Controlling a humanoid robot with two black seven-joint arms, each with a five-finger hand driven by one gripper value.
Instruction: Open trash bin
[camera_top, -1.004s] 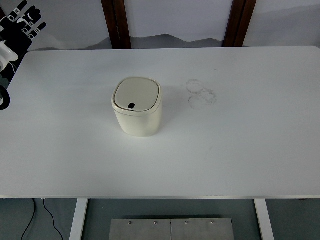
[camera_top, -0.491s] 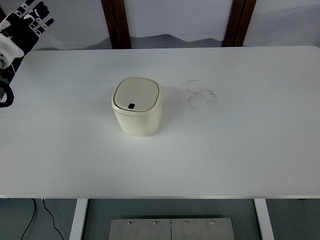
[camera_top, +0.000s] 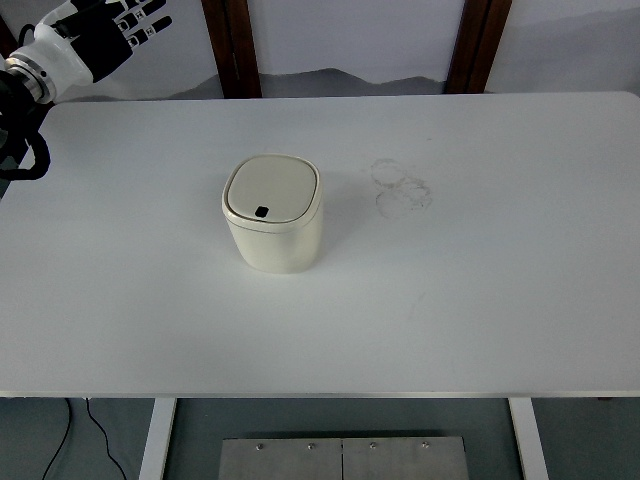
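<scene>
Lid down, left hand on its way in.

The cream trash bin (camera_top: 272, 213) sits upright at the middle of the white table (camera_top: 500, 300), its lid (camera_top: 271, 189) shut flat, the small dark button (camera_top: 261, 211) on the lid's near edge untouched. To the bin's right, faint ring marks (camera_top: 402, 187) stain the tabletop. Far off to the bin's upper left, the left hand (camera_top: 105, 30) has swung up and inward from the edge over the last second, fingers apart and holding nothing, though part of it is cut off at the top. It looks like the reach is only beginning; the bin remains well apart from it. No right arm shows.
</scene>
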